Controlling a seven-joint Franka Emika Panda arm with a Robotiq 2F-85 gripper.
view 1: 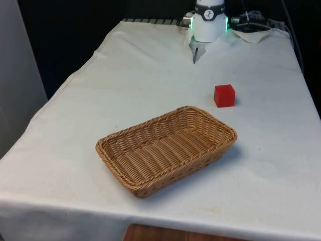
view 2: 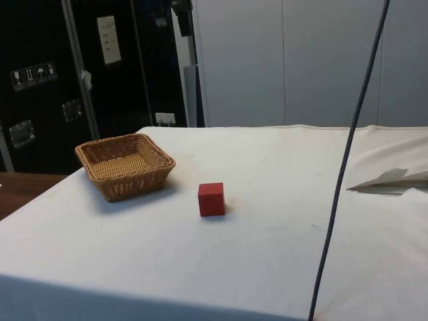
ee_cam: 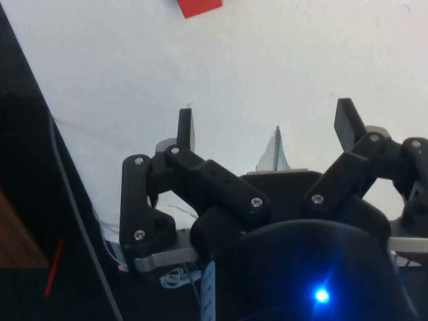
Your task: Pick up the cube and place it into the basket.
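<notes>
Two things sit on the white cloth [view 1: 150, 75] in the front view: a red cube [view 1: 224, 95] and a woven basket [view 1: 166, 149]. The cube stands on the cloth beyond the basket, toward the front view's right, apart from the basket's far corner. The basket lies flat, angled to the table edges, with nothing inside it. My arm's white base [view 1: 209, 22] stands at the far end of the table.

From the side view, the cube [view 2: 211, 199] rests on the cloth near the basket [view 2: 124, 164], not touching it, with a bare strip of cloth between them. A dark cable [view 2: 348, 160] hangs across the picture in front of the table.

In the wrist view, my gripper [ee_cam: 266, 130] hangs above the cloth with its two fingers [ee_cam: 185, 128] spread wide apart and nothing between them. The cube [ee_cam: 199, 7] lies well ahead of my fingertips, out on the cloth, far from my grasp.
</notes>
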